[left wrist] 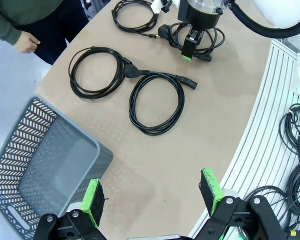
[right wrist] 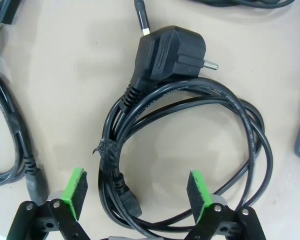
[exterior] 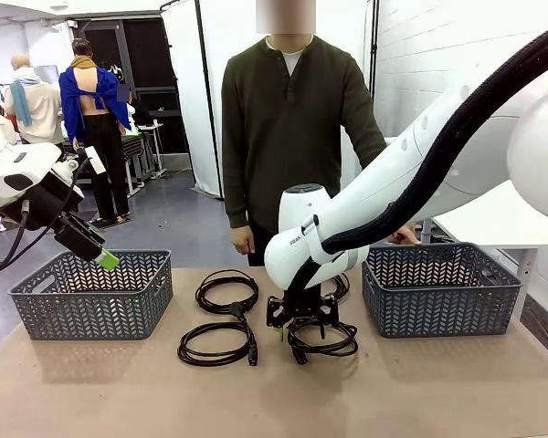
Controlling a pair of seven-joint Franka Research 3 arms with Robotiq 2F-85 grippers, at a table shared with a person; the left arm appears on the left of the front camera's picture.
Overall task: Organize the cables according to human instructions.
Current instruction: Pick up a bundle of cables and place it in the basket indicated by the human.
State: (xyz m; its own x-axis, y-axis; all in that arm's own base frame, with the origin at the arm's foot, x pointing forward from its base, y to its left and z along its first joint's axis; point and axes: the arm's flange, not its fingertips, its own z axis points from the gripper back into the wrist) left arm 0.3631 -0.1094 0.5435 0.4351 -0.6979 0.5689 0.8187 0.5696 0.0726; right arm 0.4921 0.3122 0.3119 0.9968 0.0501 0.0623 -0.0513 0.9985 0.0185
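Right gripper point(right wrist: 137, 194), jaws spread, is poised over a coiled cable point(right wrist: 225, 97) whose bound side lies between its pads, apparently ready for pinching. Left gripper point(left wrist: 152, 200), likewise spread, hovers near a basket point(left wrist: 20, 150).

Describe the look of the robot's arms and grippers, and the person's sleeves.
The left arm and right arm are white with rounded links; a thick black ribbed hose runs along the right. The left gripper and right gripper are black, two-fingered, with bright green pads. The person's sleeves are long, dark olive.
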